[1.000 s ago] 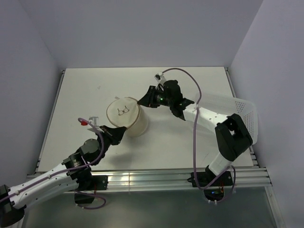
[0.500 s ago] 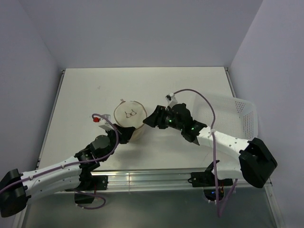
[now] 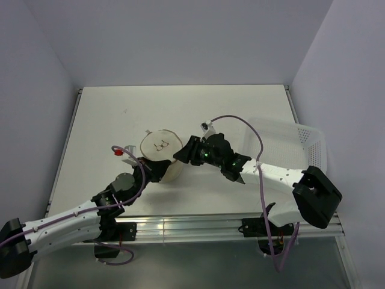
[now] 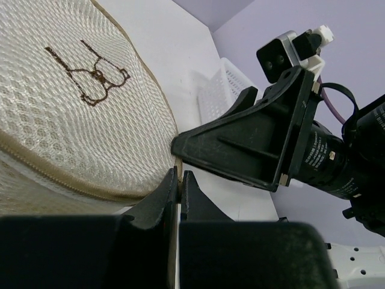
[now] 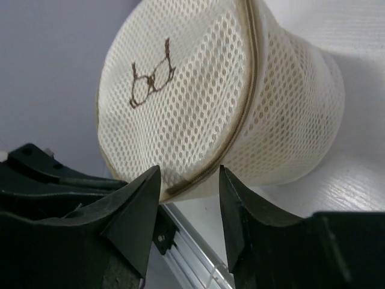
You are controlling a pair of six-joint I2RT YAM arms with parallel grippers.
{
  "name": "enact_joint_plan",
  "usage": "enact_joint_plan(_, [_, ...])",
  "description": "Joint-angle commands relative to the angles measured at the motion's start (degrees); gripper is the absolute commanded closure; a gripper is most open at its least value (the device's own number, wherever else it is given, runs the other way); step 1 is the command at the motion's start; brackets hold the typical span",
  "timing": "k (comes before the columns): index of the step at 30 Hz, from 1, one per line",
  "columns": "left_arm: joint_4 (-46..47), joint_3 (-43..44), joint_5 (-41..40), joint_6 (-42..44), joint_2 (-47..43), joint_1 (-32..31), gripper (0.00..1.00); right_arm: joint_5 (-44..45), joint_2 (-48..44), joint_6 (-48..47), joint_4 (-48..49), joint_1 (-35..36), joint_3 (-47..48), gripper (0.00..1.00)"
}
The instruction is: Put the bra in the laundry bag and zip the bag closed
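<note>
Now left gripper (image 4: 179, 176) pinches the laundry bag (image 5: 198, 78) seam; right gripper (image 5: 188, 174), spread open, sits just beside.

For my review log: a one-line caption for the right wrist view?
Open right claw poised at the zipper seam of a cream mesh laundry bag bearing a brown bra emblem.
</note>
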Motion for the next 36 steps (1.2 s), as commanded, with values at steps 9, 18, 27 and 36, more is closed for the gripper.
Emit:
enact_joint_plan(9, [-1.99, 0.68, -0.4, 1.13, -1.97, -0.31, 1.0, 4.38, 0.84, -2.32, -0.4, -0.6, 5.1, 1.0])
enact_joint_plan(18, [-18.08, 1.21, -6.56, 2.72, -13.39, -0.31, 1.0, -2.03, 7.94, -13.04, -1.0, -10.17, 13.52, 1.0])
enact_joint_plan(27, [-17.23, 1.73, -6.31, 3.33, -14.99, -0.31, 1.0, -6.69, 19.29, -19.73, -9.52, -11.94, 29.35, 1.0])
enact_joint_plan(36, [-0.51, 6.12, -1.2, 3.06, -0.84, -0.4, 1.0, -3.89, 7.89, -14.56, -10.08, -10.01, 18.92, 0.33])
